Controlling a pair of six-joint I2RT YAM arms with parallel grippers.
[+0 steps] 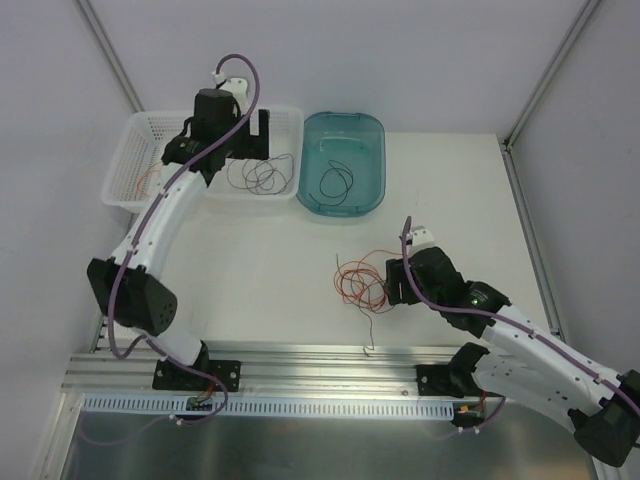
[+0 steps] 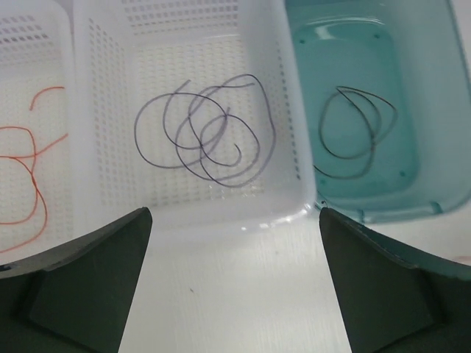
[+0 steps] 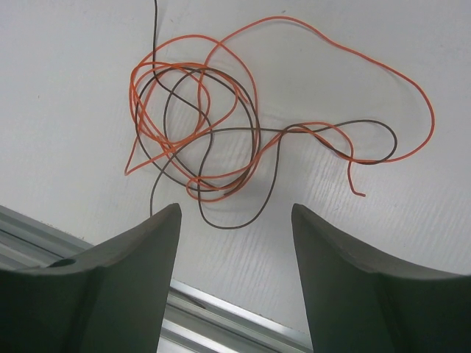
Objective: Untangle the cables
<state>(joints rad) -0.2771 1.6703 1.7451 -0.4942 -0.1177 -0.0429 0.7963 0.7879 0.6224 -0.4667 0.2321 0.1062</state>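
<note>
A tangle of red-orange and black cables (image 3: 206,132) lies on the white table at the near right (image 1: 362,285). My right gripper (image 3: 235,217) hovers just to the right of it, open and empty (image 1: 392,285). My left gripper (image 2: 235,220) is wide open with nothing between its fingers, over the near rim of the right white basket (image 1: 240,148). A looped black cable (image 2: 206,132) lies loose in the right basket. A red-orange cable (image 2: 29,158) lies in the left basket. Another black cable (image 2: 353,132) rests in the teal tub.
Two white baskets stand side by side at the back left, with the teal tub (image 1: 345,117) right beside them. An aluminium rail (image 1: 300,365) runs along the table's near edge, close under my right gripper. Slanted frame posts rise at both back corners.
</note>
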